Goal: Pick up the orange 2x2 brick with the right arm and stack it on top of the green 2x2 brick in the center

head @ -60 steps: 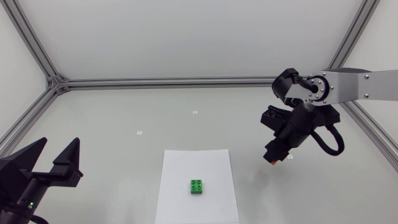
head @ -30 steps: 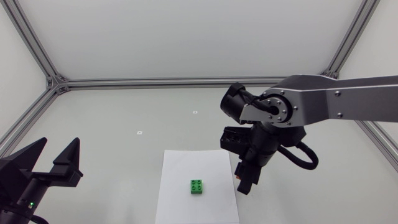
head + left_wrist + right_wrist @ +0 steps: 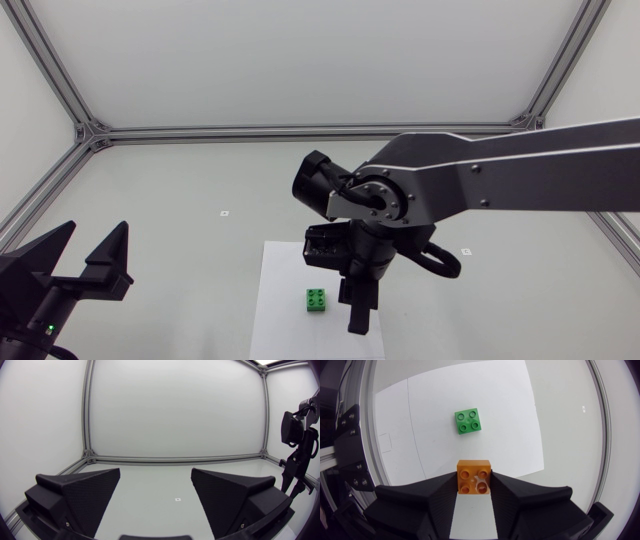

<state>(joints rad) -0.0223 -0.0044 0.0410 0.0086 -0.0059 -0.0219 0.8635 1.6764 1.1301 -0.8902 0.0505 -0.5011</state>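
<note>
Right wrist view, pincer [image 3: 474, 483] clamps orange brick [image 3: 474, 476]

My right arm [image 3: 500, 175] comes in from the right side and extends past the middle. Its wrist is bent down, so my right tool [image 3: 357, 318] points steeply downward. The tool's two fingers press from both sides on the orange brick [image 3: 474, 476], which sits at their tips. My left arm [image 3: 25, 310] sits low at the left edge, and my left tool [image 3: 92, 240] has its fingers spread wide apart.
</note>
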